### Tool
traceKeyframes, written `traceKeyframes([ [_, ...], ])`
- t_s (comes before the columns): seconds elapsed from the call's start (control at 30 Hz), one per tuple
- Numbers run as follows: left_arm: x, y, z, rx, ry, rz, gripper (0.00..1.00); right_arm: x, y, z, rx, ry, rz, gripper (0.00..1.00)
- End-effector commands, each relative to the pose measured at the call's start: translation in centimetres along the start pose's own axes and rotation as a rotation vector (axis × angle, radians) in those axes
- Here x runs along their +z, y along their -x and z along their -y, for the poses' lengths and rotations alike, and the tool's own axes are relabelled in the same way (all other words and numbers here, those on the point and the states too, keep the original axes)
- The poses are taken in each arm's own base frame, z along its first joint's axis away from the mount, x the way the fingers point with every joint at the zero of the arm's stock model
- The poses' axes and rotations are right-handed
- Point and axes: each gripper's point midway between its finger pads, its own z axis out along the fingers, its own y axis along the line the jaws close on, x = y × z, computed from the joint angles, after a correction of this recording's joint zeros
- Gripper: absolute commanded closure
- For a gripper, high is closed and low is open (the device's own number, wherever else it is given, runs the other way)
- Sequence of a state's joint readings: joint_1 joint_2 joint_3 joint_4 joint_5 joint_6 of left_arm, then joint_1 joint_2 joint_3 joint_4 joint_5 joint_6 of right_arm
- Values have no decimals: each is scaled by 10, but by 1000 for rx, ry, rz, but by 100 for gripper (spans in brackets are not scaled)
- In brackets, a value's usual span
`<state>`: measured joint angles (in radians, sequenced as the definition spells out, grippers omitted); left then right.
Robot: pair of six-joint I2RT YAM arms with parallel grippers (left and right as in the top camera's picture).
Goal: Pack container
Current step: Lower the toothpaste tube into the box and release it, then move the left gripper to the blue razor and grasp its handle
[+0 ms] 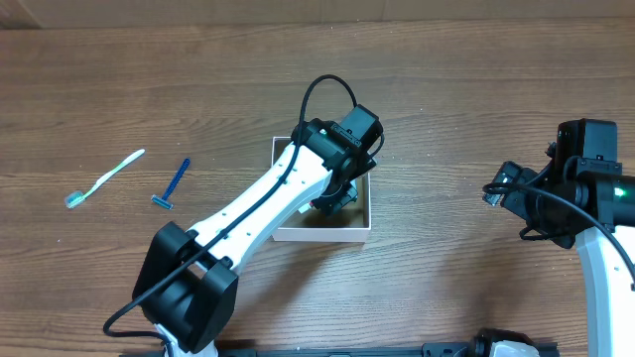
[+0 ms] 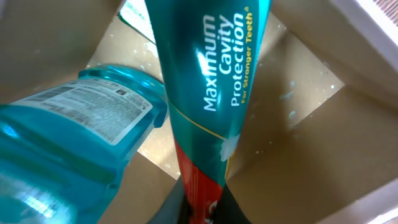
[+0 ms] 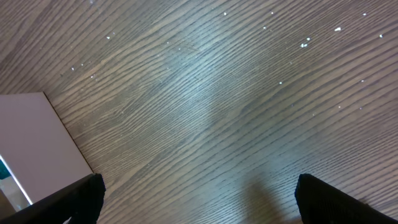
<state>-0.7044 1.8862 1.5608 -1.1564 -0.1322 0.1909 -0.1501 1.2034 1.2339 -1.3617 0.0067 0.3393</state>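
The container (image 1: 362,230) is a small white-walled box with a brown floor at the table's middle; its floor also shows in the left wrist view (image 2: 292,155). My left gripper (image 1: 335,196) reaches into it and is shut on a teal and red toothpaste tube (image 2: 208,81), held inside the box. A blue mouthwash bottle (image 2: 68,143) lies in the box beside the tube. My right gripper (image 1: 493,190) is open and empty over bare wood, to the right of the box; its fingertips (image 3: 199,193) show in the right wrist view, with the box's white wall (image 3: 37,143) at the left.
A light blue and white toothbrush (image 1: 103,179) and a blue razor (image 1: 172,185) lie on the wooden table (image 1: 446,89) at the left, well away from the box.
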Motion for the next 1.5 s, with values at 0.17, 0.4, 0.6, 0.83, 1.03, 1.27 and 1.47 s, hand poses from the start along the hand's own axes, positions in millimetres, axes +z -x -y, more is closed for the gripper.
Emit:
traceKeyframes([
  [0.17,-6,-10,-2,-7,0,-52,43,-1,0,1,-1,4,8,0],
  [0.4,-110,1,-32,-217,97,147,39,-1,1,0,-5,6,15,0],
  [0.6,-180,-47,-101,-579,232,318,19,-1,1,0,-13,7,16,0],
  [0.83,-149,-132,-200,-1006,219,212,14,-1,2,0,-13,8,18,0],
  [1.03,-65,-183,-236,-1086,166,-20,14,-1,2,0,-13,8,18,0],
  [1.27,34,-193,-232,-1025,72,-195,14,-1,2,0,-13,7,18,0],
  [1.47,89,-188,-224,-951,-17,-249,14,-1,2,0,-13,8,18,0],
])
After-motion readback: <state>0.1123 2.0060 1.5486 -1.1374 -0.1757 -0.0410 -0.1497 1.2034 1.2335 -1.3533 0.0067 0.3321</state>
